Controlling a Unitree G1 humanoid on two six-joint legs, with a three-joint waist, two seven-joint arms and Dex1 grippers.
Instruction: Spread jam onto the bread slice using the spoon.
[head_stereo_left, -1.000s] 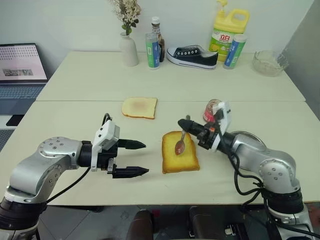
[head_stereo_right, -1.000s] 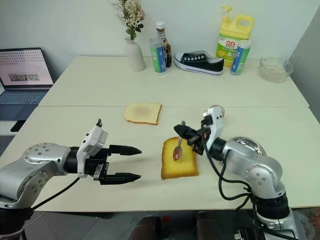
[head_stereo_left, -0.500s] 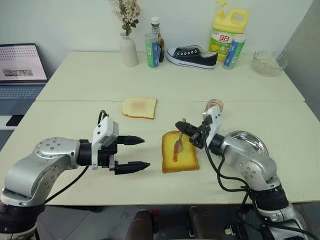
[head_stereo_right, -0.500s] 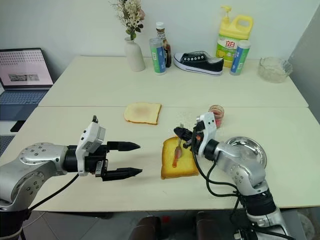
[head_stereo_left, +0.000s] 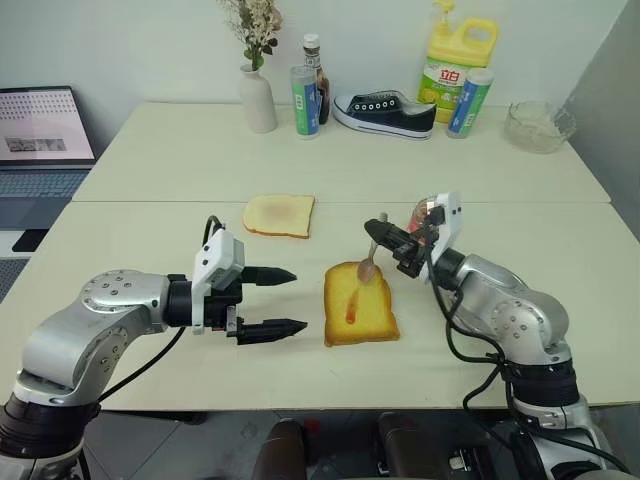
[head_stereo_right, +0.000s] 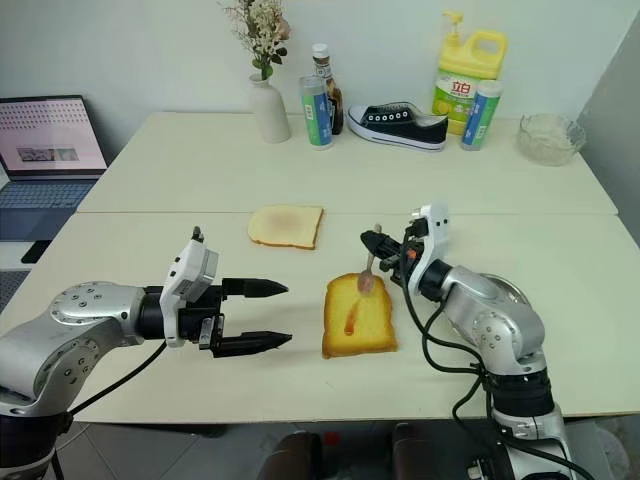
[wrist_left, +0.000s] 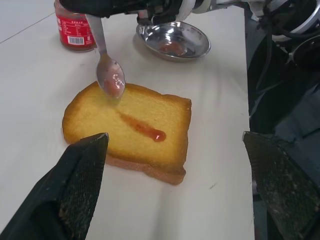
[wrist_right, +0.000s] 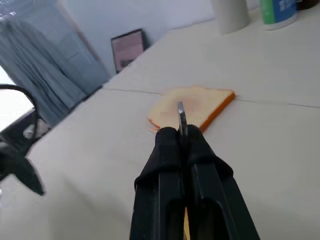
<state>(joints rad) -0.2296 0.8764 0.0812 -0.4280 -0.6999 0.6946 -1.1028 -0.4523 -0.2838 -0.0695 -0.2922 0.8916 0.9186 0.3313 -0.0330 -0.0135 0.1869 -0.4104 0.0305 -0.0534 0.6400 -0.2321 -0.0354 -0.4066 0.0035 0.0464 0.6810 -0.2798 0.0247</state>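
Centrally, right gripper pinches the spoon over the jam-streaked bread slice — left gripper spread, centre-left.

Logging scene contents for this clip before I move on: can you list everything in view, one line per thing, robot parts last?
bread slice: 1, golden-yellow, front table centre, red jam streak on it
thinner slice: 1, pale, beyond it to the left
spoon: 1, silvery, bowl over the bread slice's far edge
jam jar: 1, clear with red jam, by the right arm
steel dish: 1, shiny, beside the jar
vase: 1, white with dried flowers, far table
bottles: 2, one blue-green, one dark, beside the vase
shoe: 1, black and white, far table
detergent bottle: 1, yellow
tube: 1, blue-green
glass bowl: 1, clear, far right
laptop: 1, far left
left gripper: open, left of the bread slice
right gripper: shut on spoon
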